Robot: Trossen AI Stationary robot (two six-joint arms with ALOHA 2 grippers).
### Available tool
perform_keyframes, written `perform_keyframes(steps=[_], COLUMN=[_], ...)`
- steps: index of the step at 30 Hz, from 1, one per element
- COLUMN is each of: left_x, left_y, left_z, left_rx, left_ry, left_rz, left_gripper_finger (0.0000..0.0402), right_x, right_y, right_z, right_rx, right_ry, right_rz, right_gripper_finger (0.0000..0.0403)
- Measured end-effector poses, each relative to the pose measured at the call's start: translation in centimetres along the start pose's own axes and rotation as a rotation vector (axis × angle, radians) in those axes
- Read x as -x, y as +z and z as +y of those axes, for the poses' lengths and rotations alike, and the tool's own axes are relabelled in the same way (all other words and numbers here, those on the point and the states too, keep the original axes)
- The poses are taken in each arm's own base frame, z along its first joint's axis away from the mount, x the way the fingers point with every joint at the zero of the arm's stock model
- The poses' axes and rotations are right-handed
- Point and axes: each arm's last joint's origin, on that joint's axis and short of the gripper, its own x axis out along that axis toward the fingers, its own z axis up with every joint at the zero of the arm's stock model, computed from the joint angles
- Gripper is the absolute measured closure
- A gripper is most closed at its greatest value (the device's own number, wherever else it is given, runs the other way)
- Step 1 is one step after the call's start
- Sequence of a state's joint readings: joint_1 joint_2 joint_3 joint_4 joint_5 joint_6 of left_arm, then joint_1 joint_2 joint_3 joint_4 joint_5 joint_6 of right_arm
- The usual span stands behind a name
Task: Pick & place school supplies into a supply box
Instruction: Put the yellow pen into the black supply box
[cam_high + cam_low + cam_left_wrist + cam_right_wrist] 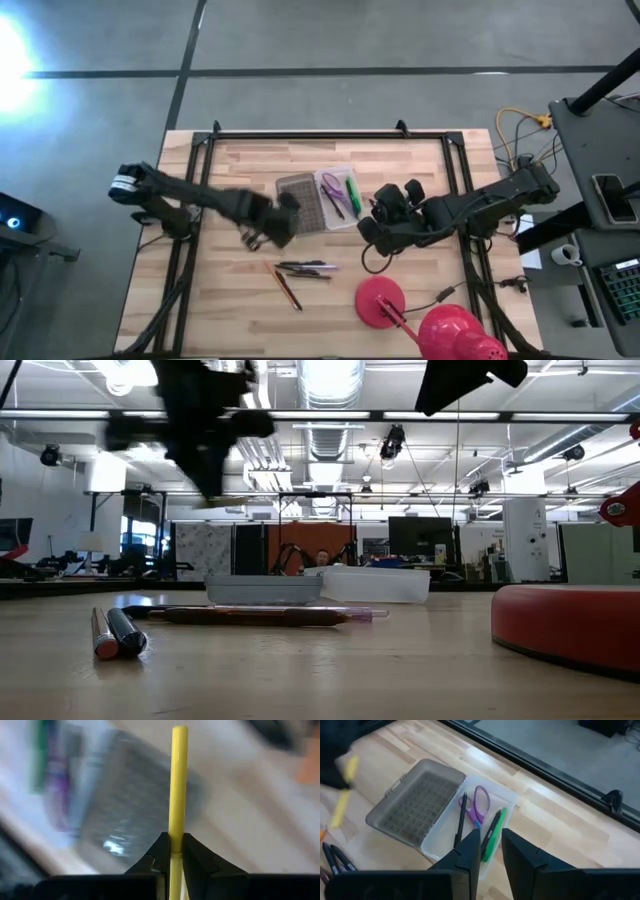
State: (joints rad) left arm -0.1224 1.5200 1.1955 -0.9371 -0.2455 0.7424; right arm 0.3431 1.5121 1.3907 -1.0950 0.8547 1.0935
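Observation:
My left gripper [262, 232] hangs above the table just left of the supply box, shut on a yellow pencil [179, 780]. The box is a clear tray [341, 172] with its grey grid lid [300, 203] lying open beside it. In the tray lie purple scissors [480, 802], a green marker [492, 837] and a black pen [461, 820]. My right gripper [491, 837] hovers to the right of the tray, open with a narrow gap and nothing in it. More pens [305, 268] and an orange pencil [287, 288] lie on the table. My left gripper pinches the yellow pencil's shaft [177, 832] between its two fingertips [197, 857]. The pencil runs through the gap and sticks out well past the fingers. The fingers slant down from above, and the pencil is lifted clear of the table.
A red round-based lamp [380, 300] stands near the front right, its shade [455, 335] lying at the table's edge. The loose pens [120, 632] and a long pen [260, 616] lie between the front edge and the box.

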Motion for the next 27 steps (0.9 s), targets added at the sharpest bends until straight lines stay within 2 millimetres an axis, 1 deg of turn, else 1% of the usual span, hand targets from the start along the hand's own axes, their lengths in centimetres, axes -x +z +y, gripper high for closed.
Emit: perform_keyframes(steps=[3,7,11,15,18,20,27], left_x=[-0.7,-2.3,-4.6,-6.0,-7.1,-7.7,-9.1], left_y=[-0.2,0.0,0.6,1.5,1.6,1.6,0.7], left_z=[3.4,7.1,9.8,12.2,13.0,13.2,12.4], left_rx=[-0.061,-0.164,-0.278,-0.32,-0.325,-0.322,-0.305], left_ry=[0.084,0.165,0.207,0.284,0.285,0.277,0.232], left_rz=[-0.035,-0.048,-0.035,-0.083,-0.127,-0.139,-0.161], left_gripper_finger=[0.039,0.039,0.039,0.039,0.039,0.0381,0.0298], right_x=[-0.2,-0.4,-0.4,-0.3,-0.1,0.0,0.1], right_y=[-0.2,-0.4,-0.7,-0.9,-1.0,-1.1,-1.2], right_z=[0.2,0.4,0.5,0.4,0.2,0.2,0.1], right_rx=[0.009,0.017,0.024,0.04,0.05,0.056,0.041], right_ry=[-0.005,-0.005,0.008,0.019,0.024,0.026,0.022], right_rz=[0.008,0.025,0.05,0.095,0.121,0.132,0.141], right_gripper_finger=[0.0331,0.033,0.0331,0.0333,0.0332,0.0333,0.0335])
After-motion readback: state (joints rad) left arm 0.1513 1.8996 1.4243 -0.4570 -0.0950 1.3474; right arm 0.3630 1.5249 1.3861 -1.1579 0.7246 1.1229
